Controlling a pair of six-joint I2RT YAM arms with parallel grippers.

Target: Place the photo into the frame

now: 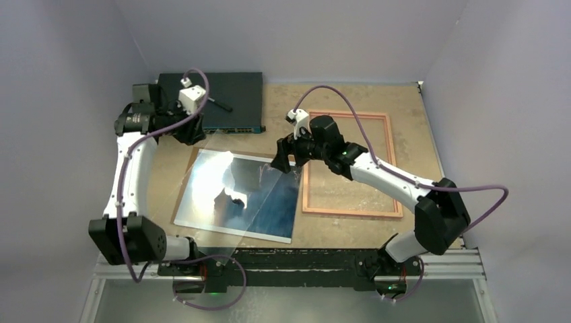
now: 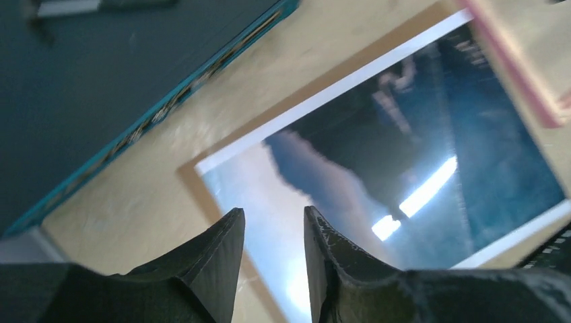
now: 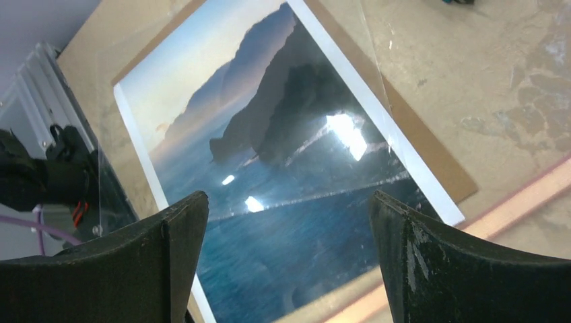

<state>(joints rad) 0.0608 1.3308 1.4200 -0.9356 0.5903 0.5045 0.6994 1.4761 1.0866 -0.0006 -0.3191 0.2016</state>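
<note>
Robotics lab test cell: the white-and-black left arm [image 1: 131,171] and right arm [image 1: 384,175] are sitting bolted to a metal rail [image 1: 431,269] at the near edge of a scuffed tan table [image 1: 283,101], with purple cables [image 1: 330,87] looping along them. Plain pale walls [image 1: 289,33] are boxing the bench in beyond and to either side of both grippers, giving it the look of a closed recording booth. Just beyond the left gripper [image 1: 190,131], a dark flat electronics box [image 1: 232,94] with a row of ports along its teal front edge is lying on the table, off to the far left of the right gripper [image 1: 286,156].
</note>
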